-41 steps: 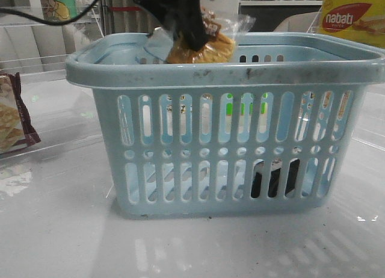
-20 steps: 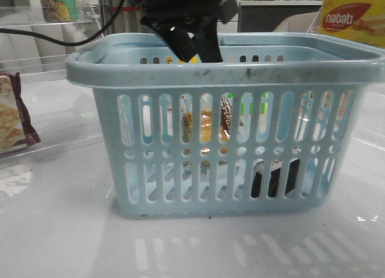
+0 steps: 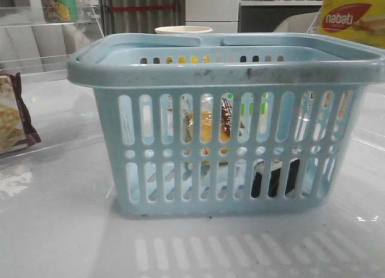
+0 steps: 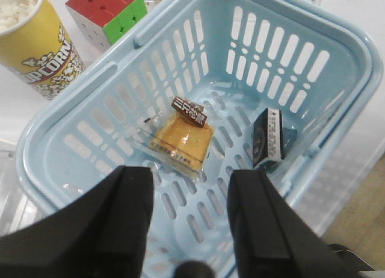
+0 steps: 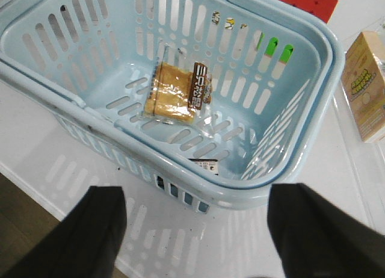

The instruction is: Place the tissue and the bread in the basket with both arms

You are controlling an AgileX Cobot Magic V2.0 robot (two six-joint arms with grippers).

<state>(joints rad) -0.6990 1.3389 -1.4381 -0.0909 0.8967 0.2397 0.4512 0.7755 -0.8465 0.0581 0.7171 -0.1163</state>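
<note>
The light blue basket (image 3: 228, 73) stands mid-table. Inside it the bread (image 4: 180, 136) leans against the back wall in its clear wrapper with a dark label, also seen through the slots (image 3: 207, 126) and in the right wrist view (image 5: 174, 92). The black tissue (image 4: 269, 138) leans against a side wall, dark behind the slots (image 3: 274, 179). My left gripper (image 4: 191, 188) hangs open and empty above the basket's inside. My right gripper (image 5: 197, 197) is open and empty, above the table just outside the basket rim (image 5: 283, 188). Neither arm shows in the front view.
A popcorn cup (image 4: 33, 46) and a colour cube (image 4: 108, 13) stand behind the basket. A yellow nabati box (image 3: 352, 19) is at the back right, a cracker bag (image 3: 15, 115) at the left, and a small carton (image 5: 367, 85) beside the basket.
The left gripper held the bread over the basket, let it go, and rose out of the front view. The bread now leans against the basket's back wall.
</note>
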